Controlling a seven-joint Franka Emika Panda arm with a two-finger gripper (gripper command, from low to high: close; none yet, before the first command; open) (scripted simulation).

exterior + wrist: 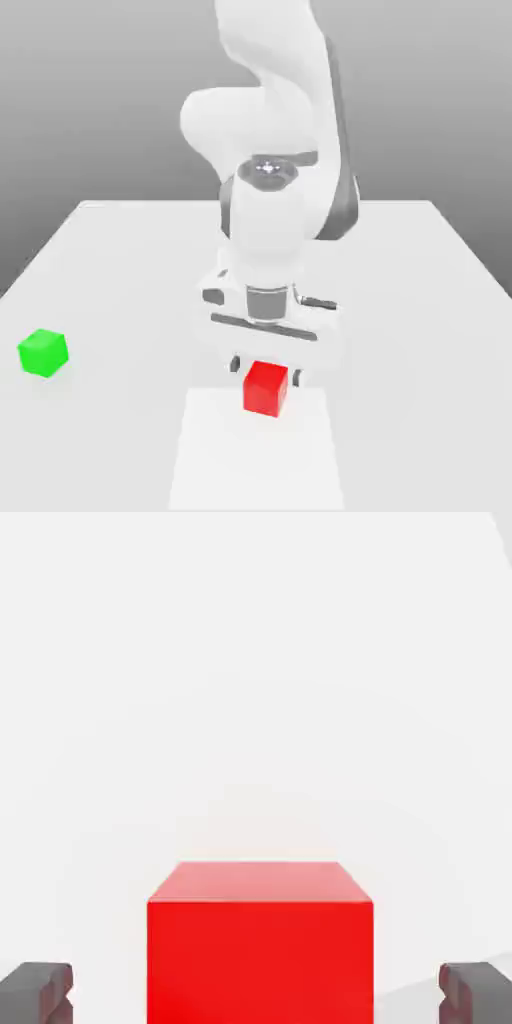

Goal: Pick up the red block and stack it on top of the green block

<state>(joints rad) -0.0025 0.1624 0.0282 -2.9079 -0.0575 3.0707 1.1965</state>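
jaws were spread wide, nothing gripped, one finger to each side of the red block with a visible gap at both; in the hand view the block sat about midway between them, faces roughly square to the fingers

so the step in hand looked like the final approach to the grasp: go straight down, hold the wrist angle, get the pads to about mid-height on the side faces, then close slowly so both touch together. One finger landing first would likely shove or twist the cube. Confirm the grip before lifting, and lift vertically

red block was on the bench, by the near edge in the exterior view, at the far edge of the pale patch

green block stood well apart, near the bench's edge on the exterior view's left, turned a bit, so the wrist would probably need a small rotation before placing
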